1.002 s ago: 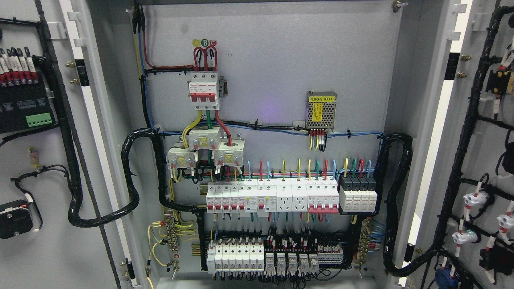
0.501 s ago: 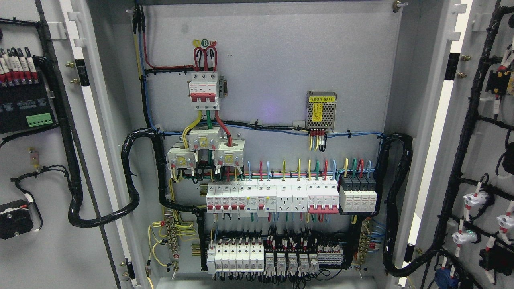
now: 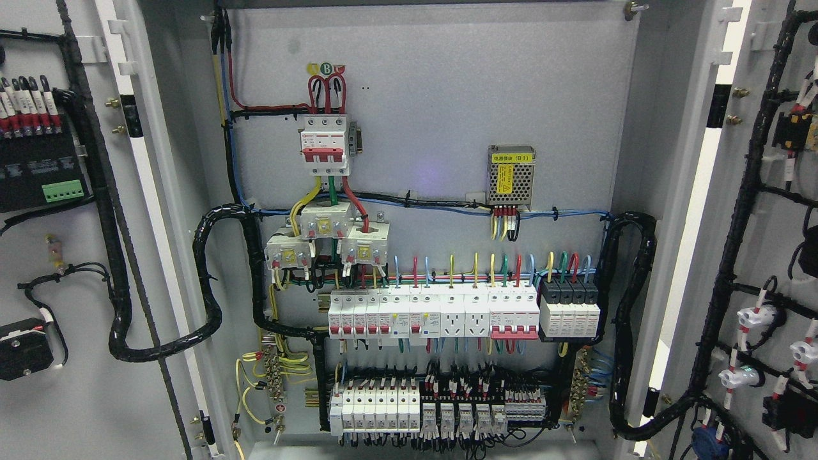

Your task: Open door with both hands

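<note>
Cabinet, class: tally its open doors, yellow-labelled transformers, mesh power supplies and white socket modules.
Open doors: 2
Yellow-labelled transformers: 3
Mesh power supplies: 1
White socket modules: 2
Total: 8

Head camera faces the open cabinet squarely, close up.

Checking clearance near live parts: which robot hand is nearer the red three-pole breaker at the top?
Neither can be judged: no hand or arm shows in the head view. The breaker sits on the back panel, with both cabinet doors already swung open.
</note>
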You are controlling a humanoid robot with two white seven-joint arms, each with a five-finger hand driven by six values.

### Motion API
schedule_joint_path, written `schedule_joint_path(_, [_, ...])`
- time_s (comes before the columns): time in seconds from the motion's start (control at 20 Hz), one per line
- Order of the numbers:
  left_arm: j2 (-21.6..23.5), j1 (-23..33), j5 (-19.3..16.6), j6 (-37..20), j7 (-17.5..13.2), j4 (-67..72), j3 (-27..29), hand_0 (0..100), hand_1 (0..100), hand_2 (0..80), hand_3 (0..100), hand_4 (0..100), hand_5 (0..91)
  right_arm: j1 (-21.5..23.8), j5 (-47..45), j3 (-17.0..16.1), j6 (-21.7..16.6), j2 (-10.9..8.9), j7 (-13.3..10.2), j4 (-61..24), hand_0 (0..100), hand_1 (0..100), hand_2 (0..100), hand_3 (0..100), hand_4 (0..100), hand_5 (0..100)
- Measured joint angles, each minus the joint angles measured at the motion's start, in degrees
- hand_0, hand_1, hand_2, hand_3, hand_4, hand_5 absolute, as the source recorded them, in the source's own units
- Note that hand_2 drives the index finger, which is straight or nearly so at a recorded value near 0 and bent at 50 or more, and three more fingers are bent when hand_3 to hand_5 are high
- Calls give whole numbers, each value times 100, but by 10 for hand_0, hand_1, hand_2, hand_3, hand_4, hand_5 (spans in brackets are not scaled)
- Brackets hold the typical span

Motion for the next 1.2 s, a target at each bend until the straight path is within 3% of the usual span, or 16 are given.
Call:
schedule_joint_path(0.35, [-378,-368,-71,30,-62,1612,-149,0,0,0,0,32,0,639,30,152,-6,97,69,754,0,0,0,0,0,0])
schedule_joint_path(0.55, [-578,-620,-210,44,-64,2593,-184,0,0,0,0,33,0,671,55,202,-11,226,100,1397,0,0,0,0,0,0])
schedule_joint_path(0.9, [-937,-1084,-348,572,-69,4108,-150,0,0,0,0,32,0,-102,70,186,47,815,39,3280,0,0,0,0,0,0])
schedule_joint_path(1.1, [-1069,-1341,-375,1380,-80,4754,-33,0,0,0,0,32,0,-774,74,-9,491,1257,-5,4533,0,0,0,0,0,0])
schedule_joint_path(1.2, [-1121,-1480,-383,1737,-80,5048,31,0,0,0,0,33,0,-1001,78,-111,838,1441,-164,5042,0,0,0,0,0,0])
